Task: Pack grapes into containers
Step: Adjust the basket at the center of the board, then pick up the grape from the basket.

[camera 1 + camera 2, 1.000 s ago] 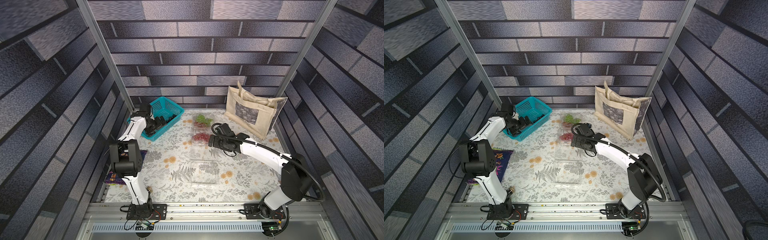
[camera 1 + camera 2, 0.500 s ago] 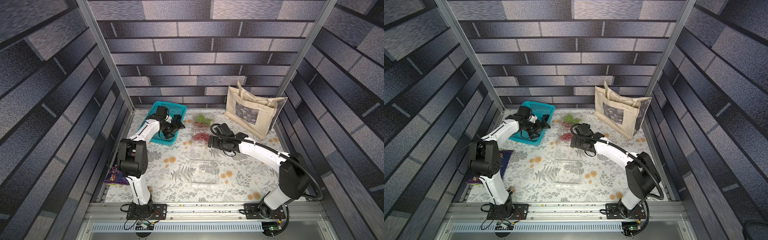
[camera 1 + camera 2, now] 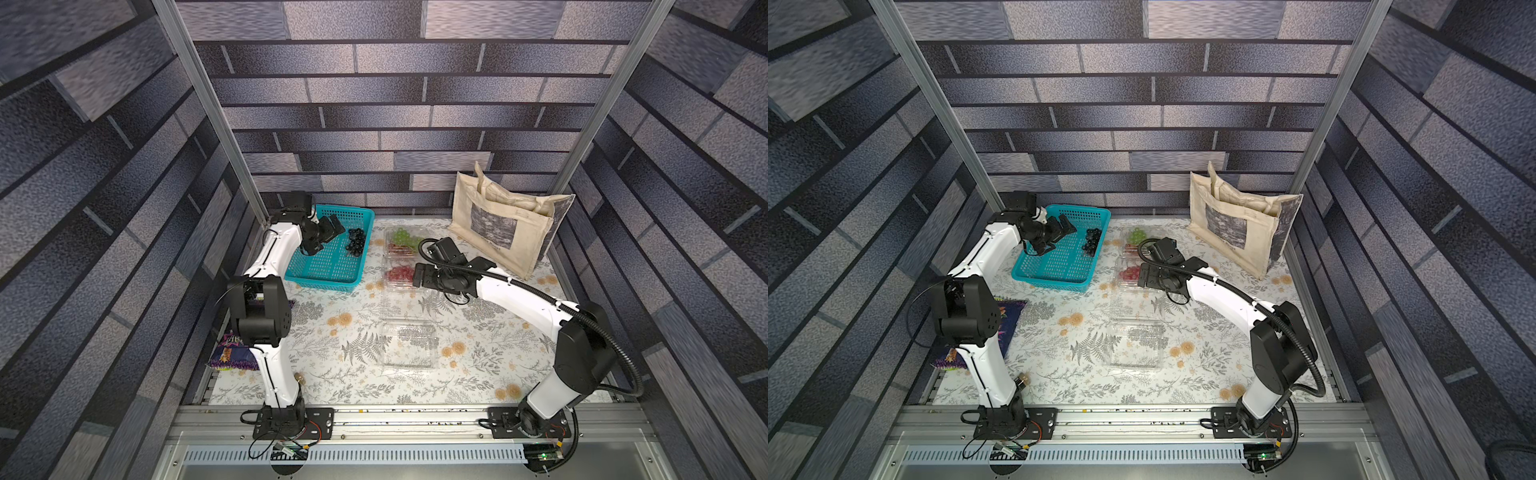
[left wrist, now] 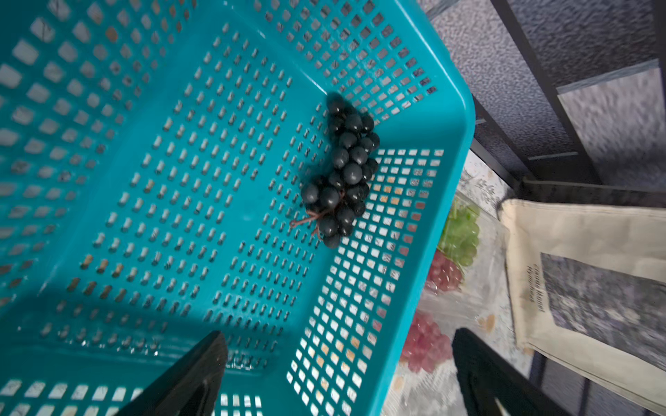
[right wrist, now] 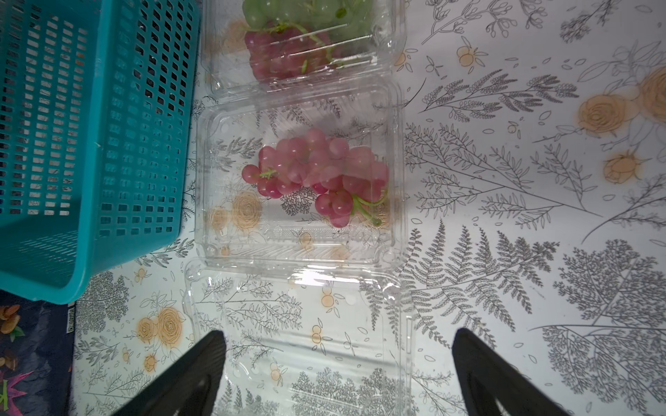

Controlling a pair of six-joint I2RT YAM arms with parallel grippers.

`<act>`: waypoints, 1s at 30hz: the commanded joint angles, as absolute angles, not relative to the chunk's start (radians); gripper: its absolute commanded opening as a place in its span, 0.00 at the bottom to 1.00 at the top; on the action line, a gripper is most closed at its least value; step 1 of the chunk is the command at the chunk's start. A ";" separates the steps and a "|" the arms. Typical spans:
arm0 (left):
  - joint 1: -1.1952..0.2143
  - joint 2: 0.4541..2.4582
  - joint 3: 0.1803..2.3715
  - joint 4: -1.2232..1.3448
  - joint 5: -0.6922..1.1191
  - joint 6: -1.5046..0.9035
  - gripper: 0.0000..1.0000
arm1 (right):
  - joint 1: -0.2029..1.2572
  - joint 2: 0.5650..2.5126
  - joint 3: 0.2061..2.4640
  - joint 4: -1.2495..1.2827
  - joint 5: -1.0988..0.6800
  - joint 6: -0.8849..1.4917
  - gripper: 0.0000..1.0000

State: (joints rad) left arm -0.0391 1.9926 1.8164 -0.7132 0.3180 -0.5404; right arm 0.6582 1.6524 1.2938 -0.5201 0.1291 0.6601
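A black-purple bunch of grapes [image 3: 355, 241] [image 4: 342, 169] lies in the far right corner of the teal basket [image 3: 324, 266]. My left gripper [image 3: 330, 228] [image 4: 337, 335] hovers open over the basket, short of the bunch. Two clear containers stand right of the basket. The far one [image 3: 388, 232] holds green grapes [image 5: 306, 10] and red grapes. The nearer one [image 5: 216, 234] holds a red bunch [image 5: 317, 173], and its lid [image 5: 295, 324] lies flat. My right gripper [image 3: 417, 276] [image 5: 337, 333] stands open over that lid. A third container [image 3: 409, 343] sits mid-table.
A beige tote bag [image 3: 503, 224] stands at the back right, close behind the right arm. A purple snack packet [image 3: 232, 357] lies by the left arm's base. Brick-patterned walls close in three sides. The basket's right wall [image 5: 144, 144] is next to the containers.
The basket has turned and shifted a little toward the containers. My left gripper swung right, then drew back over the basket. The right arm has barely moved.
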 commanded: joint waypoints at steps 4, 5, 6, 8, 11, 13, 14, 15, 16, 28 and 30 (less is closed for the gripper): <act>-0.103 2.131 1.900 -0.870 0.137 -0.425 0.98 | 0.652 1.654 1.346 -0.553 0.109 0.608 1.00; -0.104 2.137 1.896 -0.864 0.142 -0.427 0.96 | 0.652 1.654 1.353 -0.551 0.101 0.593 1.00; -0.100 2.140 1.888 -0.854 0.153 -0.432 0.94 | 0.652 1.656 1.361 -0.541 0.086 0.571 1.00; -0.095 2.143 1.858 -0.826 0.172 -0.451 0.90 | 0.655 1.662 1.386 -0.534 0.071 0.534 1.00; -0.076 2.130 1.791 -0.745 0.220 -0.492 0.83 | 0.658 1.681 1.437 -0.538 0.050 0.490 1.00; -0.063 2.125 1.752 -0.696 0.246 -0.516 0.71 | 0.660 1.690 1.468 -0.541 0.047 0.477 1.00; -0.059 2.124 1.744 -0.682 0.249 -0.521 0.67 | 0.659 1.692 1.479 -0.541 0.046 0.475 1.00; -0.054 2.127 1.736 -0.667 0.258 -0.524 0.64 | 0.661 1.693 1.490 -0.538 0.043 0.472 1.00; -0.050 2.132 1.731 -0.653 0.270 -0.528 0.63 | 0.661 1.695 1.499 -0.537 0.042 0.470 1.00; -0.049 2.190 1.690 -0.504 0.379 -0.576 0.48 | 0.660 1.687 1.514 -0.541 0.059 0.438 1.00; -0.050 2.195 1.676 -0.480 0.384 -0.584 0.48 | 0.660 1.690 1.524 -0.546 0.065 0.432 1.00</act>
State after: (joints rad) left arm -0.0460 2.1727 1.7031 -0.5220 0.3470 -0.5594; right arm 0.6586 1.6867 1.4967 -0.5274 0.0509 0.4568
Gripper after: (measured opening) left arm 0.481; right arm 0.999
